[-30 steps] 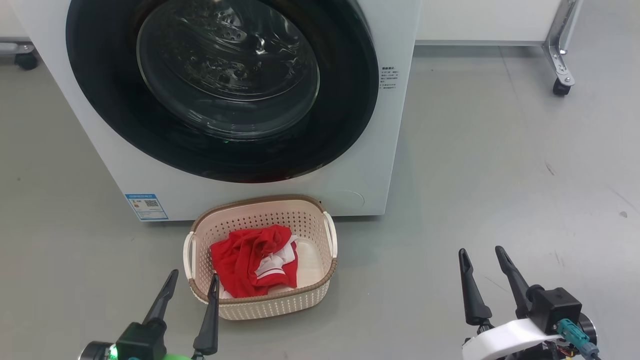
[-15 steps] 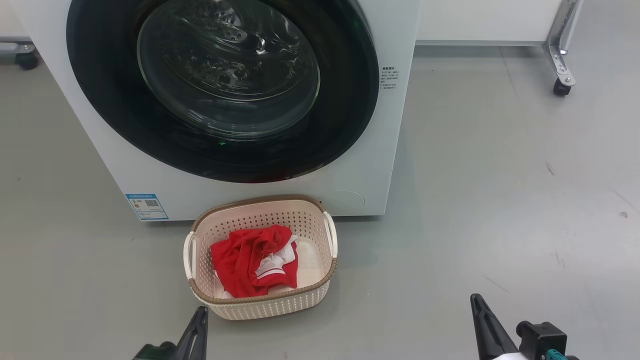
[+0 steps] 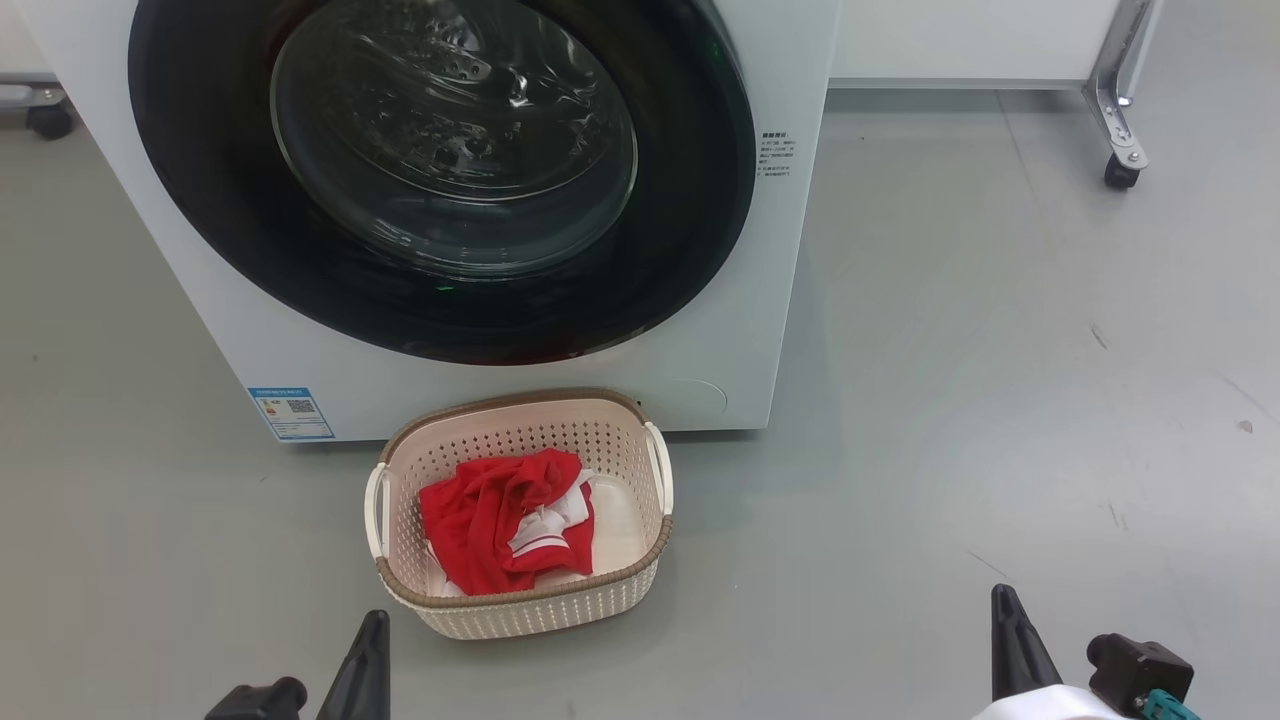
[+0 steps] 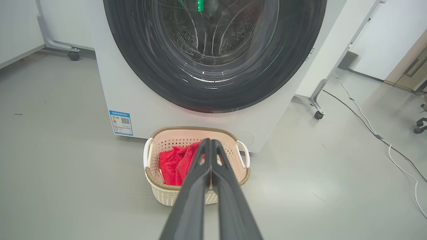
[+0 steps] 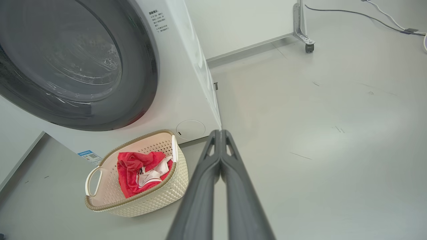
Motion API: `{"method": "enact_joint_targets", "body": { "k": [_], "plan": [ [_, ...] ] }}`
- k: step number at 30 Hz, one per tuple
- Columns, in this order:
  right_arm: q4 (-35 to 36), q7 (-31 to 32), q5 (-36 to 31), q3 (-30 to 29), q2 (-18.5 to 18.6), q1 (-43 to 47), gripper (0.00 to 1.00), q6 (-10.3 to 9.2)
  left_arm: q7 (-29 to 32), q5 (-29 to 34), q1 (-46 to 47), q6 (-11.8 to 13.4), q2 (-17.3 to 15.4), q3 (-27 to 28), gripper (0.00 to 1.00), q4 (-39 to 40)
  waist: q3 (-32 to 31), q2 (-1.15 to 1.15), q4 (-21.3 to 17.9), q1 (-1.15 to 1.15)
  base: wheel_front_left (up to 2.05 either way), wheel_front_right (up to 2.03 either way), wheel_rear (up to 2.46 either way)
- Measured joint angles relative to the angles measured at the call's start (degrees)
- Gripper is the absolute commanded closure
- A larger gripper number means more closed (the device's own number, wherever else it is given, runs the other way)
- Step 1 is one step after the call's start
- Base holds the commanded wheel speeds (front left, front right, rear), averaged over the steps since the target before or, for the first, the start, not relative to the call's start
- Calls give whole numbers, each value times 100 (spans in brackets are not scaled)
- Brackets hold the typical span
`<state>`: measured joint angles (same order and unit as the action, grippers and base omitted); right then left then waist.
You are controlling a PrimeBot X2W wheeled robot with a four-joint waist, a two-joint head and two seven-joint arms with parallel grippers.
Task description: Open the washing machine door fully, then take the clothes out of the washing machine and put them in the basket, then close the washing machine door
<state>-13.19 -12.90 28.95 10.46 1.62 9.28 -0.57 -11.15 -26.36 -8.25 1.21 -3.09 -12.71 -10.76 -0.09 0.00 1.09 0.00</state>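
**Machine and door.** The washing machine stands on a grey floor. The door lies shut, flush with the white front. The right wrist view gives this at a slant, along with the machine's side panel and a round cover at the lower corner of the front. Steel drum holes are visible through the glass in the left wrist view, with a green glint at the top of the window.

**Basket and clothes.** The basket sits on the floor, just in front of the machine and below the door. The clothes lie bunched inside it, red with white trim, against its left half.

**Left gripper**. Its wrist view shows the two fingers pressed together, holding nothing. In the head view its tip stands just beside the basket's near left corner, not touching it.

**Right gripper**. Its fingers are together and empty, over bare floor well apart from the basket.

**Surroundings.** The left wrist view takes in a blue label, a wheeled frame leg and a cable on the floor.
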Motion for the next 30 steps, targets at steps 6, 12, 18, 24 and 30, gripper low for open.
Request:
{"method": "enact_joint_targets", "body": {
  "k": [6,12,18,24,30],
  "plan": [
    [34,109,536,-99,24,-31,100,20,110,-533,10,-49,-1,116,100,9,5,0,-9,0,0,0,0],
    [48,210,1024,-186,54,-83,100,51,229,-1024,35,-84,-7,191,100,8,8,0,-16,0,0,0,0],
    [51,314,1483,-266,91,-166,100,103,310,-1515,138,-111,-18,290,100,3,11,0,-24,0,0,0,0],
    [49,410,1870,-331,125,-219,100,148,404,-1905,159,-155,-36,352,100,-12,13,0,-30,0,0,0,0],
    [48,493,2352,-416,171,-321,100,177,488,-2364,253,-211,-64,437,100,-42,15,0,-38,0,0,0,0]
  ]
}}
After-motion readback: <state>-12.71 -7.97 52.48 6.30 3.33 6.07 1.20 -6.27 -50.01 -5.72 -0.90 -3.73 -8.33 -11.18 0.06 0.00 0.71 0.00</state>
